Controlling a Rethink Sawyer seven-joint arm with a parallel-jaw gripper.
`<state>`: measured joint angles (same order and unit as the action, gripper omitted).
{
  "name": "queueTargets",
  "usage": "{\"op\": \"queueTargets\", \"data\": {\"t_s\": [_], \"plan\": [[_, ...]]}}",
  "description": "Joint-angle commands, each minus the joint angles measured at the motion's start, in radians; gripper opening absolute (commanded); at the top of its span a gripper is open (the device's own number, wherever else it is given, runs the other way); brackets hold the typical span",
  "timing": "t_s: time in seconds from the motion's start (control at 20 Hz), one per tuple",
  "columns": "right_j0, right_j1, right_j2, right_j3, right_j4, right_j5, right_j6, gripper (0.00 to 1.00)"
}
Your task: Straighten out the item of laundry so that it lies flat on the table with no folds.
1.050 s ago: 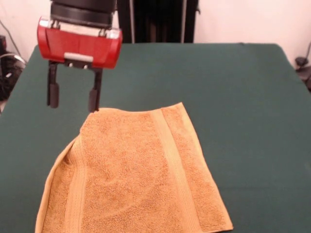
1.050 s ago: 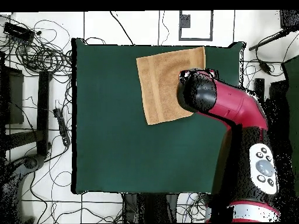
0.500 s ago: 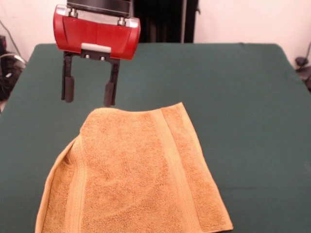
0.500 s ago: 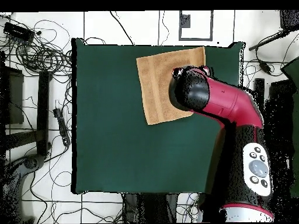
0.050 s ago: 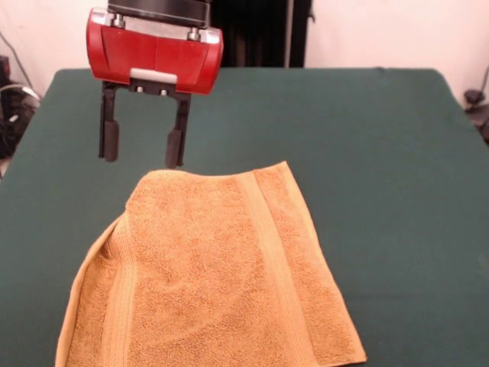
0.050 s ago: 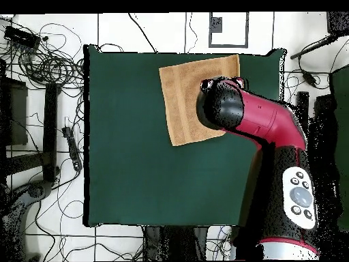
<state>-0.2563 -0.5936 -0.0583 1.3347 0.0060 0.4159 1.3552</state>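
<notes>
Hanging in the upper left of the front view, the pincer (image 5: 142, 153) has its two black fingers spread wide with nothing between them, below a red housing. Its fingertips are above the far edge of the towel (image 5: 210, 275), clear of the cloth.

That golden-orange towel lies on the dark green counter (image 5: 382, 153), filling the lower centre and lower left of the front view and running off the bottom edge. One ribbed band runs down its right part. Its right side and far edge look flat, but the left side is bunched: the upper left corner is folded in, making a raised ridge that slants down toward the lower left.

From overhead, the towel (image 6: 184, 95) sits near the top edge of the counter (image 6: 136, 170), right of centre, with one ribbed band showing along its left side. The red and black arm (image 6: 266, 123) reaches in from the lower right and covers the towel's right edge, hiding the pincer itself there.
</notes>
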Motion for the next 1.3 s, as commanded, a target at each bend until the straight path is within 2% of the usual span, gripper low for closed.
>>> {"op": "queueTargets", "data": {"t_s": [0.05,0.4,0.75,1.3], "plan": [[0.037,0.025,0.071,0.167,0.037,0.082,0.204,1.0],[0.049,-0.067,0.054,0.304,0.033,0.061,0.219,1.0],[0.061,-0.089,0.033,0.364,0.03,0.04,0.233,1.0],[0.065,-0.069,0.029,0.338,0.036,0.066,0.226,1.0]]}}
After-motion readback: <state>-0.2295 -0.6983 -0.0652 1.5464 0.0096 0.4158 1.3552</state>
